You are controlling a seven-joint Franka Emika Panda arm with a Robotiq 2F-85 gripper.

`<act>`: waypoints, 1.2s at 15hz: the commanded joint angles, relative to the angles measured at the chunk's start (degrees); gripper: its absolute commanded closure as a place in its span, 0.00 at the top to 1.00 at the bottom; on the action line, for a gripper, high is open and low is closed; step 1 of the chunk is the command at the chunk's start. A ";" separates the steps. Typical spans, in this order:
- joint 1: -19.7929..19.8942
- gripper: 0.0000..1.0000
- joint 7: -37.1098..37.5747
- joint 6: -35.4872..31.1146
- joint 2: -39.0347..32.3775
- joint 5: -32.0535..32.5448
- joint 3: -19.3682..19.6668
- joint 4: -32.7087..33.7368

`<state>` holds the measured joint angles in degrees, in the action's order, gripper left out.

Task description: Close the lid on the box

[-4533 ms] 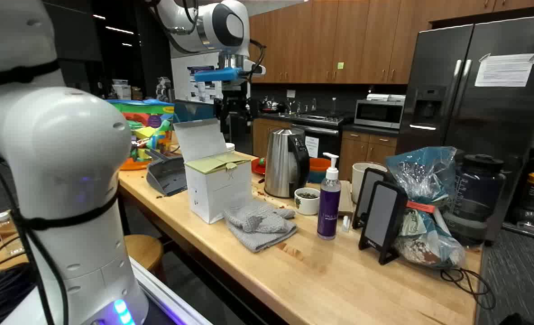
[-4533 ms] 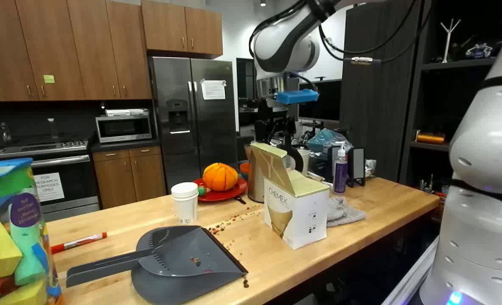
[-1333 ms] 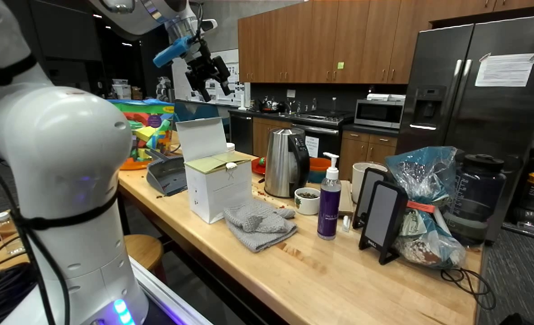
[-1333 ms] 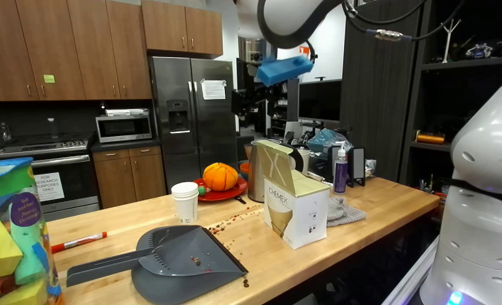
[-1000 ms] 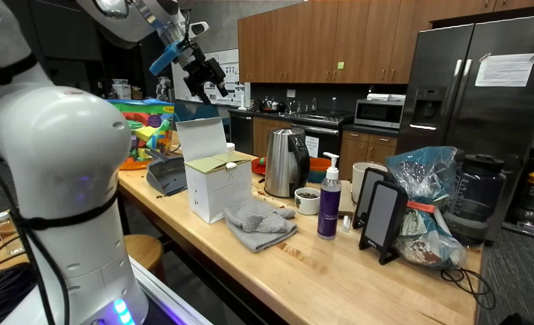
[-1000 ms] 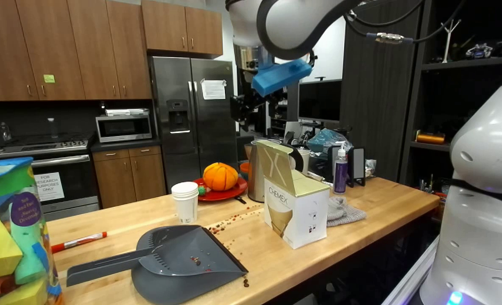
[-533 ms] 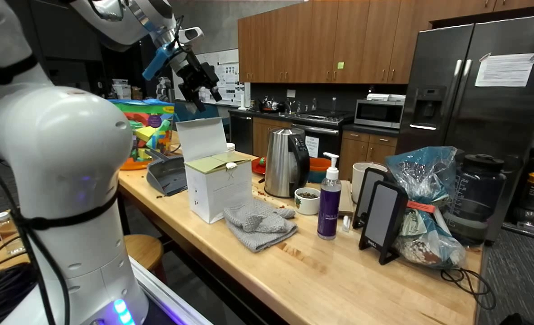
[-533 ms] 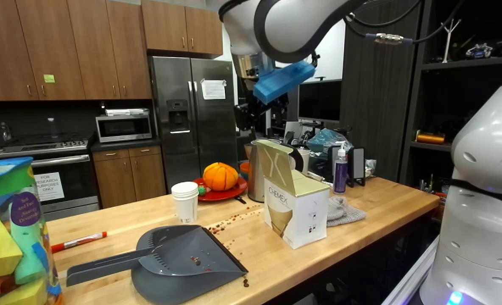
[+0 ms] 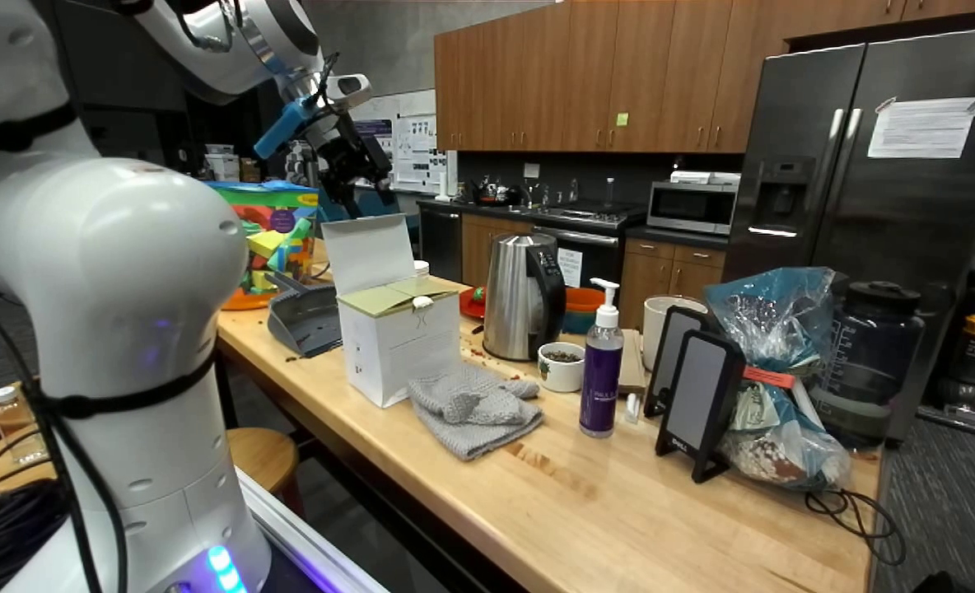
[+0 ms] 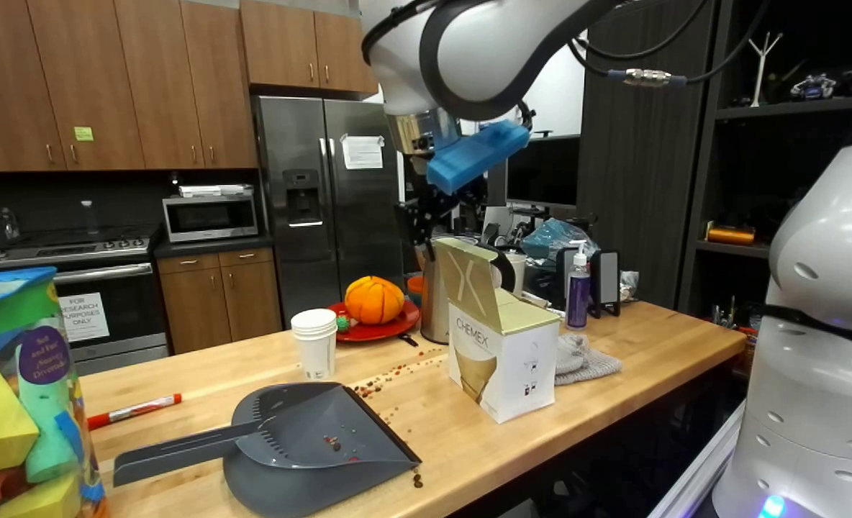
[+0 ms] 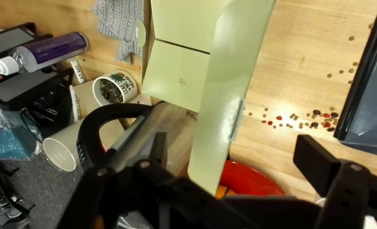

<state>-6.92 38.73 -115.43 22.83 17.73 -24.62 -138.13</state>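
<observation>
One white box (image 10: 504, 374), printed CHEMEX, stands upright on the table (image 10: 217, 365), its one lid (image 10: 469, 280) raised and leaning slightly toward eleven o'clock in an exterior view; two inner flaps (image 11: 177, 71) lie folded over the opening. The one gripper (image 11: 236, 154) hangs near the lid's free edge, at eleven o'clock from the box. Its two fingers (image 11: 316, 162) are spread wide, and in the wrist view the lid's end appears between them — whether it touches either I cannot tell.

Round the box: one grey dustpan (image 10: 296, 439) at eight; one stack of white cups (image 10: 314, 347) and, farther out, one red marker (image 10: 134, 411) at nine; one kettle (image 10: 434, 306) and one red plate (image 10: 379, 332) bearing one pumpkin (image 10: 374, 301) at ten; one purple-labelled pump bottle (image 10: 578, 295) and two speakers (image 10: 604, 277) at two; one grey cloth (image 10: 588, 363) at three.

The table is pale wood, strewn with small bits (image 11: 316, 112) too many to count — red, tan and dark. Beyond it are one stove (image 10: 131, 309), one microwave (image 10: 211, 218), one two-door refrigerator (image 10: 347, 208) and a row of brown cabinets (image 10: 131, 86).
</observation>
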 commanded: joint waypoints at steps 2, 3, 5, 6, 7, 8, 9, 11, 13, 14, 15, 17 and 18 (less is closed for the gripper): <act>-0.81 1.00 -0.64 1.50 -2.11 -0.72 2.05 1.11; -0.80 1.00 -0.68 1.73 -2.35 -0.75 2.30 1.16; -0.69 1.00 -0.54 1.93 -2.74 -0.65 2.82 1.19; -0.62 1.00 -0.58 1.94 -2.84 -0.62 3.16 1.16; -0.57 1.00 -0.54 2.03 -2.88 -0.67 3.50 1.14; -0.48 1.00 -0.54 2.02 -2.83 -0.70 3.89 1.07; -0.39 1.00 -0.57 2.14 -2.64 -0.69 4.27 0.99; -0.24 1.00 -0.59 2.44 -2.29 -0.68 4.98 0.92; -0.17 1.00 -0.63 2.64 -1.71 -0.77 5.70 0.73; -0.13 1.00 -0.88 2.57 -1.38 -0.94 6.19 0.58; -0.10 1.00 -1.02 2.50 -1.28 -1.06 6.57 0.52; 0.04 1.00 -1.51 2.23 -1.10 -1.45 7.51 0.41; 0.14 1.00 -1.63 2.25 -0.93 -1.56 7.94 0.34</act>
<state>-6.85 38.67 -114.44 20.62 17.63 -18.22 -137.96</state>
